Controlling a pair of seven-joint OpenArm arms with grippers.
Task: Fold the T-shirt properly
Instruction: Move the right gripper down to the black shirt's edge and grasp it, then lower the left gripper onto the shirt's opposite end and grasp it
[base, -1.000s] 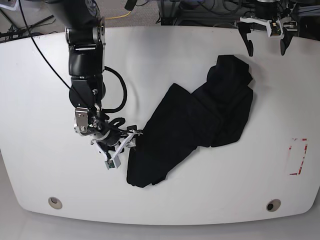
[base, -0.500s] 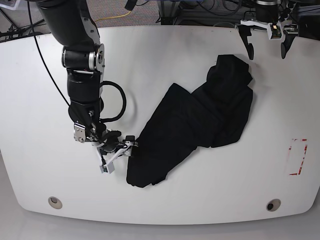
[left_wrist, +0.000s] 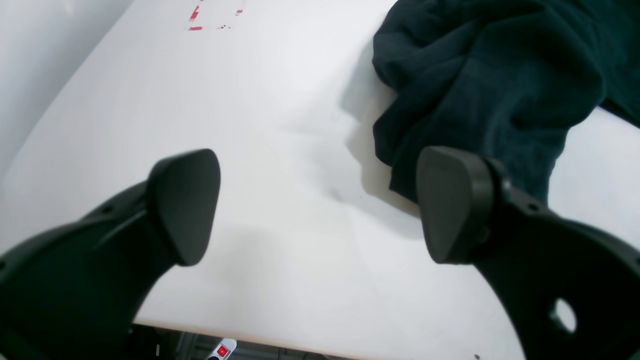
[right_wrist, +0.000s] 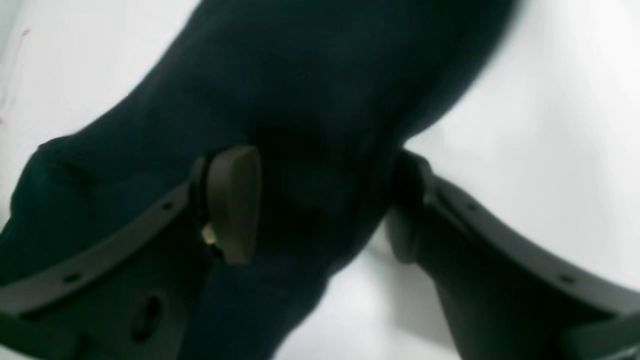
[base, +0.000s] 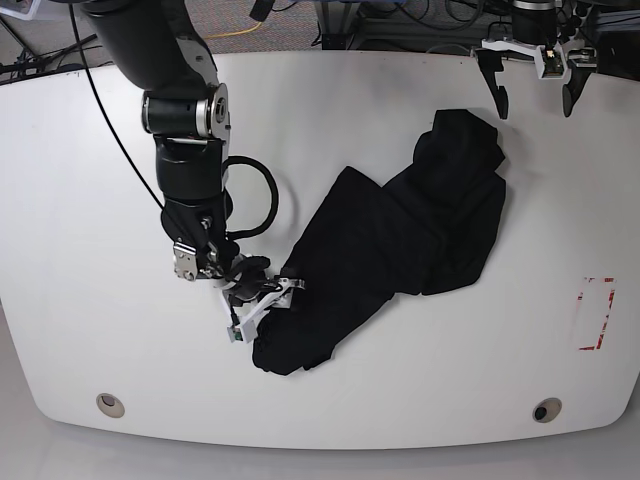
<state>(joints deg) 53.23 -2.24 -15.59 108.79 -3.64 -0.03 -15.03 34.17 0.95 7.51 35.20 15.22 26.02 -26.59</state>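
Observation:
The black T-shirt (base: 400, 250) lies crumpled in a diagonal band on the white table (base: 90, 180), running from lower left to upper right. My right gripper (base: 262, 303) is low at the shirt's lower left edge. In the right wrist view the right gripper (right_wrist: 320, 210) is open, and its fingers (right_wrist: 232, 200) straddle a fold of the T-shirt (right_wrist: 300, 90). My left gripper (base: 535, 75) hangs wide open over the table's far right edge, just beyond the shirt's upper end. In the left wrist view the left gripper (left_wrist: 315, 205) holds nothing, and the T-shirt (left_wrist: 490, 85) lies beyond its right finger.
A red tape rectangle (base: 597, 313) marks the table near its right edge and also shows as a red tape rectangle (left_wrist: 215, 15) in the left wrist view. Two round inserts (base: 110, 404) (base: 546, 410) sit by the front edge. Cables and frames lie behind the table.
My right arm has swung right, bringing its gripper from beside the shirt's lower left edge onto that edge. The left gripper has stayed in place.

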